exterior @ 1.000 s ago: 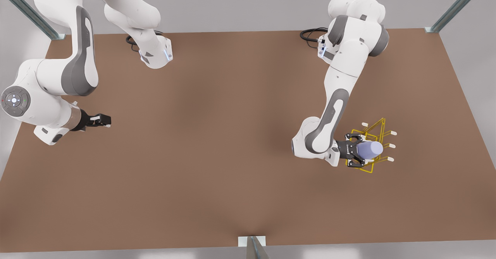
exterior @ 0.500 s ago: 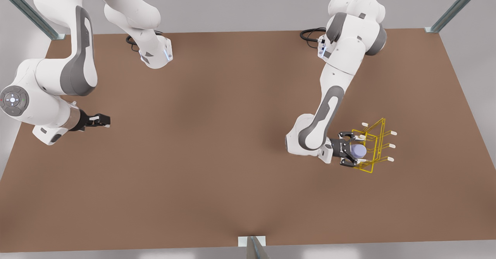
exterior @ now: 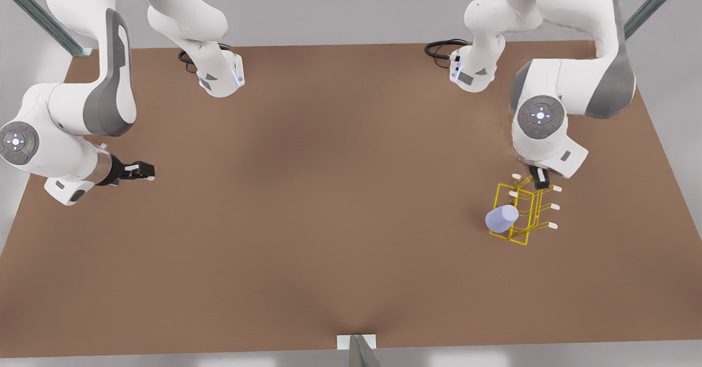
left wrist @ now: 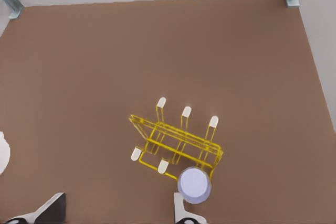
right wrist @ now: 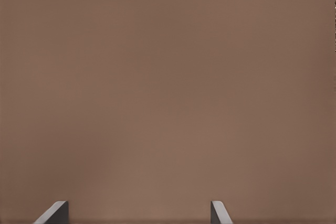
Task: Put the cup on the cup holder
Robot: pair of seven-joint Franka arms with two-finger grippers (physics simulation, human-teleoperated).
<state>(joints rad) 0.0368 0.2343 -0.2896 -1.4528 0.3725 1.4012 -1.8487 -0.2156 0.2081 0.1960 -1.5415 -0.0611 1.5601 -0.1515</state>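
The lavender-blue cup [exterior: 501, 218] hangs tilted on the near-left corner of the yellow wire cup holder [exterior: 518, 239], apparently slipped over a peg I cannot see, with no gripper touching it. From the left wrist view the cup [left wrist: 194, 184] presents its round end beside the cup holder [left wrist: 178, 141]. My left gripper [exterior: 540, 178] hovers above the holder's far side, open and holding nothing [left wrist: 115, 213]. At the front view's left, my right gripper [exterior: 143, 170] waits over bare table, open [right wrist: 137, 213].
The brown table [exterior: 329, 191] stretches wide between the two arms. Both arm bases stand at its far edge. Metal frame posts [exterior: 647, 7] rise at the corners, and a bracket [exterior: 356, 345] sits at the near edge.
The left gripper let go of the cup, rose and swung back toward the far right. The cup stayed on the holder. The right arm barely moved.
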